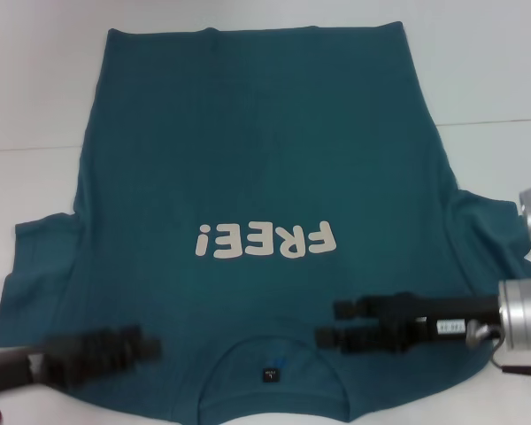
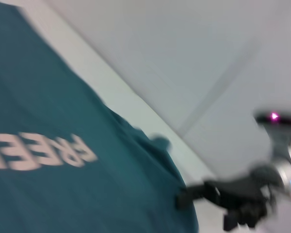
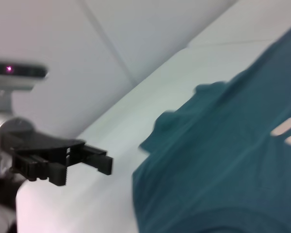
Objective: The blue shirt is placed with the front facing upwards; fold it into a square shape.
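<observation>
The blue shirt (image 1: 248, 150) lies flat and face up on the white table, its white "FREE!" print (image 1: 265, 239) upside down to me and its round collar (image 1: 274, 329) at the near edge. My right gripper (image 1: 329, 322) is open just right of the collar, over the shoulder area, with nothing between its fingers. My left gripper (image 1: 150, 343) is at the near left, over the shirt's other shoulder beside the collar. The right wrist view shows the shirt (image 3: 233, 160) and the left gripper (image 3: 106, 161). The left wrist view shows the shirt (image 2: 48, 194) and the right gripper (image 2: 182, 199).
Bare white table (image 1: 35, 88) surrounds the shirt on the left, right and far sides. Both short sleeves spread outward, one at the left (image 1: 35, 266) and one at the right (image 1: 491, 226). Silver links of my right arm (image 1: 527, 305) sit at the right edge.
</observation>
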You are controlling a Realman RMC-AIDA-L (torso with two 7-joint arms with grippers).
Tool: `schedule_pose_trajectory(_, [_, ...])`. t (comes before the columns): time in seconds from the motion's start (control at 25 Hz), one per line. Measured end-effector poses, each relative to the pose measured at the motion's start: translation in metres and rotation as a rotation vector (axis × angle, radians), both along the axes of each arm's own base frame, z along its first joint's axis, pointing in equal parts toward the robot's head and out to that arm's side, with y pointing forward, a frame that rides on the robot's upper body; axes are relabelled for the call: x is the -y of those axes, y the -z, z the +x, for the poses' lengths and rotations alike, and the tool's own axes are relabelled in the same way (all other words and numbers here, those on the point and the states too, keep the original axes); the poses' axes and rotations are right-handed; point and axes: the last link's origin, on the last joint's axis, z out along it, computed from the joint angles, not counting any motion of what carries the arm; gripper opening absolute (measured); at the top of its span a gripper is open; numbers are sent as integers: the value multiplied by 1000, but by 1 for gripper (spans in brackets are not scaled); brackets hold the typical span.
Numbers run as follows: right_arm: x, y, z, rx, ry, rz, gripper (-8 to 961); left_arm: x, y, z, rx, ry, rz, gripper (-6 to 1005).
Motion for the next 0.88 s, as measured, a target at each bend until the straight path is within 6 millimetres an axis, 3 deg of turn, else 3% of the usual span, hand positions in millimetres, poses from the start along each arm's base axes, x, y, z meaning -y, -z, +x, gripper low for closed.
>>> schedule_pose_trajectory(0.28, [-36, -41, -7, -57, 340, -14, 918, -37, -46, -6, 197, -440, -8, 719])
schedule_pose_trajectory(0.4, [-48, -56, -11, -52, 382, -17, 918, -48, -57, -13, 231, -543, 30, 716])
schedule_pose_trajectory(0.64, [-62, -78, -11, -41, 438, 1, 917, -61, -65, -35, 171, -696, 116, 712])
schedule_pose_trajectory(0.88, [-68, -87, -7, -26, 466, 29, 917, -70, -70, -62, 110, -846, 233, 708])
